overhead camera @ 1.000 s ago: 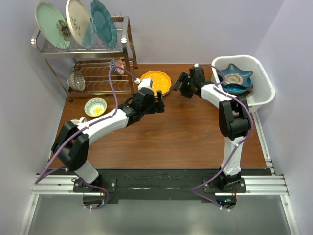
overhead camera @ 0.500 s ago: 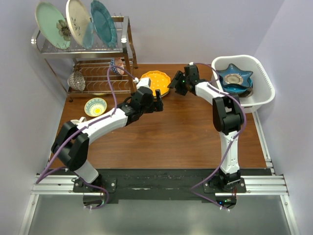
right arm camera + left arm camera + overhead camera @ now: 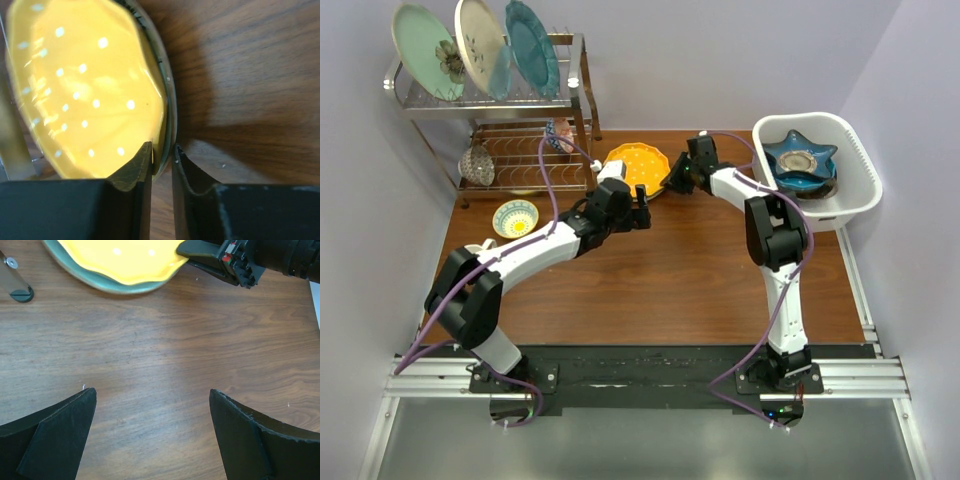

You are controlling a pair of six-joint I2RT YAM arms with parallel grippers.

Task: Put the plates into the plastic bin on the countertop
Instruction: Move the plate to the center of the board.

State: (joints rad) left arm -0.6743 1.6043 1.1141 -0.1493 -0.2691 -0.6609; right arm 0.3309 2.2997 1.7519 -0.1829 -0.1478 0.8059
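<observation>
A yellow scalloped plate point(image 3: 638, 163) lies on top of a second plate with a pale green rim point(image 3: 100, 285) at the back of the table. My right gripper point(image 3: 162, 147) is shut on the right edge of this stack. One finger lies on the yellow plate point(image 3: 85, 90) and the other outside the lower rim point(image 3: 167, 100). My left gripper point(image 3: 152, 392) hangs open over bare wood just in front of the stack, holding nothing. The white plastic bin point(image 3: 860, 150) at the back right holds a blue star-shaped plate point(image 3: 800, 160) on top of darker plates.
A chrome wire rack point(image 3: 520, 130) stands at the back left with three large upright plates point(image 3: 480, 45) on top. A small yellow-and-blue bowl point(image 3: 515, 217) sits in front of it. One rack foot point(image 3: 20, 292) stands left of the plate stack.
My right gripper has swung left from beside the bin to the yellow plate and closed its jaws on the plate's edge. The left arm has stayed almost still.
</observation>
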